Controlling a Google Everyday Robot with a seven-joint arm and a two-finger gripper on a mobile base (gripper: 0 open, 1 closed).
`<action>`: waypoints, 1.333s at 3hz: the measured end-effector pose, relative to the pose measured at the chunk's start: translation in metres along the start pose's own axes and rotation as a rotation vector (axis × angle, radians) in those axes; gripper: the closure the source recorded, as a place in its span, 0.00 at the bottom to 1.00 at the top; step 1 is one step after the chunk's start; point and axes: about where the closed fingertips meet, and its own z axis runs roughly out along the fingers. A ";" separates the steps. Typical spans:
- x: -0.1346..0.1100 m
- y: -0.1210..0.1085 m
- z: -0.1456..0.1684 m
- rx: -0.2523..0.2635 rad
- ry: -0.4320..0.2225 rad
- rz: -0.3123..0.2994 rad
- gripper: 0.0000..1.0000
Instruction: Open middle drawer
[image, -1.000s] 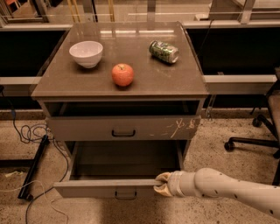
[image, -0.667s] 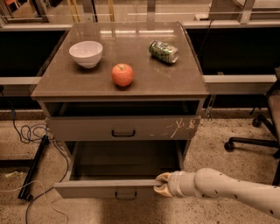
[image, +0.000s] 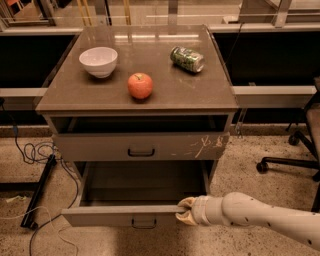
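Observation:
The middle drawer (image: 115, 216) is pulled well out of the grey-brown cabinet. Its plain front carries a small black pull handle (image: 144, 223), and its shallow grey inside (image: 145, 182) shows. My gripper (image: 184, 210) comes in from the lower right on a white arm (image: 260, 217). It sits at the right end of the drawer front's top edge, touching it, to the right of the handle. Above it, the taller drawer front with pale scratch marks (image: 140, 146) stands slightly out.
On the cabinet top (image: 165, 75) are a white bowl (image: 98, 61), a red apple (image: 140, 85) and a green can (image: 187, 59) lying on its side. Cables (image: 35, 150) lie on the floor at the left. An office chair base (image: 290, 160) stands at the right.

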 end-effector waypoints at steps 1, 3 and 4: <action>0.000 0.000 0.000 0.000 0.000 0.000 0.06; 0.000 0.000 0.000 0.000 0.000 0.000 0.32; 0.007 0.017 -0.006 -0.007 -0.015 0.000 0.55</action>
